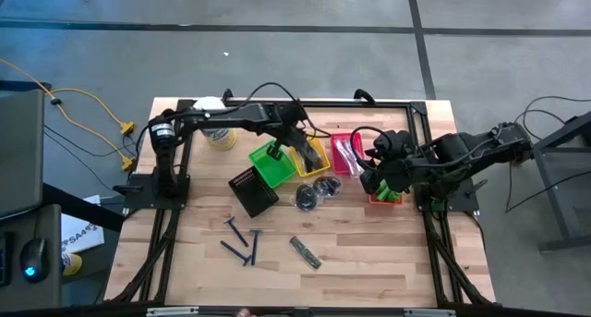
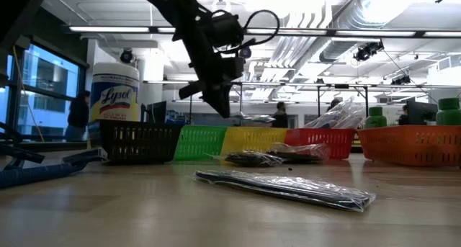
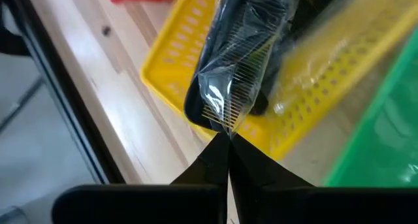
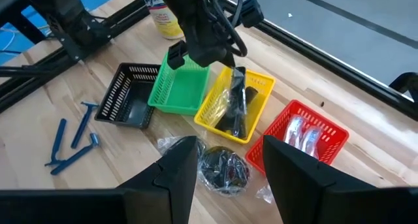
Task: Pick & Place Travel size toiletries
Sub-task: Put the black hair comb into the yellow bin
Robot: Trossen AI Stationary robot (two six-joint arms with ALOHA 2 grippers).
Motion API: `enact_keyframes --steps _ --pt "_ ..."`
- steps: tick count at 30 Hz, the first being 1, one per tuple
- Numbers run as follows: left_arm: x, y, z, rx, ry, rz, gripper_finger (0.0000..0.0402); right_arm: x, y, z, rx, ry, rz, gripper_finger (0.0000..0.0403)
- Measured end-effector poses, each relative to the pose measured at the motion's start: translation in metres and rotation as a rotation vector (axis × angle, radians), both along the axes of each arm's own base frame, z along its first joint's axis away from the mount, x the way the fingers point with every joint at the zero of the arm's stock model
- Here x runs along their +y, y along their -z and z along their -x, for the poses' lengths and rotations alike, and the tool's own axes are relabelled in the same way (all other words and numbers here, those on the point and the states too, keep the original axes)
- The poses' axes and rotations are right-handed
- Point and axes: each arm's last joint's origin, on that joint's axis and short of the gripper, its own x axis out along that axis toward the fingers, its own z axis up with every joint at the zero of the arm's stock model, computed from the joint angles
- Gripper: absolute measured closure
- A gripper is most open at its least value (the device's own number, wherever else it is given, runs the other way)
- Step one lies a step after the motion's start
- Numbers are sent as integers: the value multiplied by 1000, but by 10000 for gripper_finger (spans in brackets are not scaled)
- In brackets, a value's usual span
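Observation:
My left gripper (image 3: pixel 227 138) is shut on a dark grey flat strip in a clear wrapper (image 3: pixel 238 61), which hangs over the yellow basket (image 1: pixel 312 156). My right gripper (image 4: pixel 225 168) stays open and empty, high over the table's right side near the orange basket (image 1: pixel 386 198). Blue razors (image 1: pixel 242 241) and another wrapped dark strip (image 1: pixel 305 252) lie flat on the wood near the front. Two clear-bagged dark round pieces (image 1: pixel 316 192) lie in front of the baskets. Clear-white packets (image 4: pixel 302 131) lie in the red basket (image 1: pixel 346 155). Green bottles (image 2: pixel 448 109) stand in the orange basket. My left gripper pinches the upper end of the strip's clear wrapper (image 3: pixel 221 114) between its two fingertips. The fingers slant down from above. The strip hangs below them with its lower end (image 4: pixel 235 126) inside the yellow basket; whether it rests on the bottom I cannot tell.
A black basket (image 1: pixel 254 189) and a green basket (image 1: pixel 272 163) stand left of the yellow one. A white tub with a yellow label (image 1: pixel 217 125) stands at the far left. A black frame (image 1: pixel 420 123) runs round the tabletop. Bare wood lies along the front edge.

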Motion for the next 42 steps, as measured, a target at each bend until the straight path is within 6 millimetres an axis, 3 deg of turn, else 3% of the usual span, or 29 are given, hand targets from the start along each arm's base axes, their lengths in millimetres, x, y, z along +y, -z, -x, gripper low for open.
enact_keyframes --steps 4,15,20,34,38,42 --pt "-7 -1 -4 7 16 -43 381 1 0 0 14 -24 -4 239" --pt "-11 7 -5 14 -117 19 277 1 3 2 70 -78 -14 239" --pt "-9 -7 -5 15 -202 8 247 1 3 3 81 -80 -15 239" --pt "-17 -52 7 68 -541 187 238 1 6 9 148 -95 -14 239" --pt "-31 -54 9 100 -607 223 238 4 6 14 171 -112 2 239" --pt "-56 -52 6 131 -629 249 238 8 7 17 180 -121 0 239"
